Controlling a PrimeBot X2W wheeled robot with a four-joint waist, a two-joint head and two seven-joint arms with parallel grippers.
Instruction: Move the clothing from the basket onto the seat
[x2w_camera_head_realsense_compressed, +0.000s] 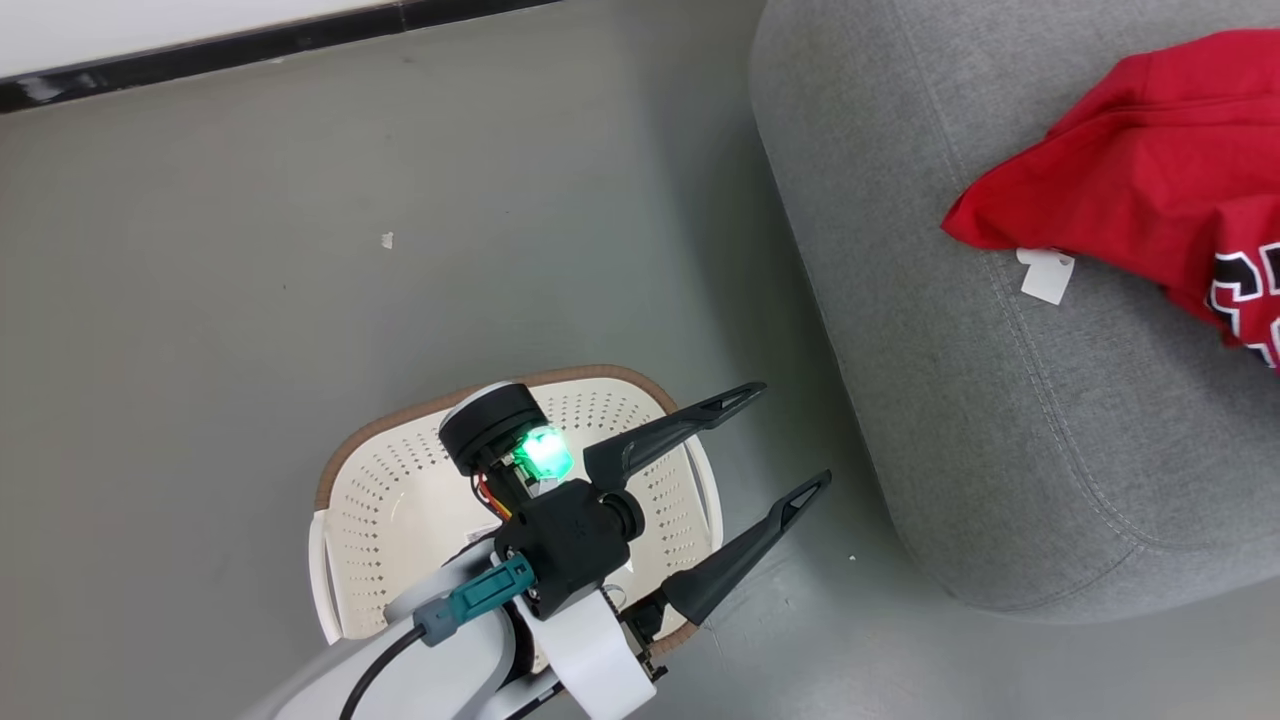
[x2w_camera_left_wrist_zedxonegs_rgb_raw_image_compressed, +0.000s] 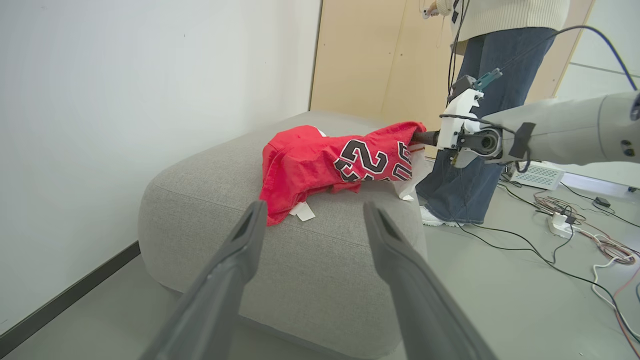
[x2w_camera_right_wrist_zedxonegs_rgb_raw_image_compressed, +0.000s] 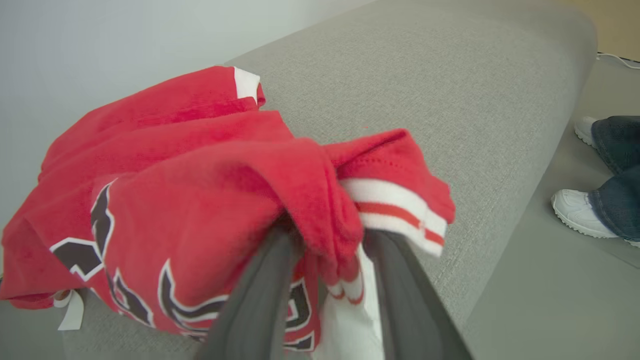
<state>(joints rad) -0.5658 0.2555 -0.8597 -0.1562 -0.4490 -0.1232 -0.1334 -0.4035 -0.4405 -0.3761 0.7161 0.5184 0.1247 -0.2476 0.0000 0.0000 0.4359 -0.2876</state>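
Note:
The red clothing (x2w_camera_head_realsense_compressed: 1130, 170) lies in a heap on the grey seat (x2w_camera_head_realsense_compressed: 950, 400), with the jersey's black-and-white lettering (x2w_camera_head_realsense_compressed: 1245, 290) at its right end. My right gripper (x2w_camera_right_wrist_zedxonegs_rgb_raw_image_compressed: 327, 232) reaches into the jersey's edge (x2w_camera_right_wrist_zedxonegs_rgb_raw_image_compressed: 400, 205). Its fingers stand parted, and a bunched fold lies over and between the tips. From the left wrist, the same gripper (x2w_camera_left_wrist_zedxonegs_rgb_raw_image_compressed: 422, 137) touches the far end of the clothing (x2w_camera_left_wrist_zedxonegs_rgb_raw_image_compressed: 310, 160) on the seat (x2w_camera_left_wrist_zedxonegs_rgb_raw_image_compressed: 310, 260). My left gripper (x2w_camera_head_realsense_compressed: 794, 430) hangs open and empty beside the basket (x2w_camera_head_realsense_compressed: 390, 540), whose visible inside holds no clothing.
A person in jeans (x2w_camera_left_wrist_zedxonegs_rgb_raw_image_compressed: 475, 165) stands just past the seat, with white shoes (x2w_camera_right_wrist_zedxonegs_rgb_raw_image_compressed: 575, 215) on the floor. Cables and a power strip (x2w_camera_left_wrist_zedxonegs_rgb_raw_image_compressed: 565, 225) trail over the floor at the right. A wall with a black skirting board (x2w_camera_head_realsense_compressed: 250, 45) runs behind.

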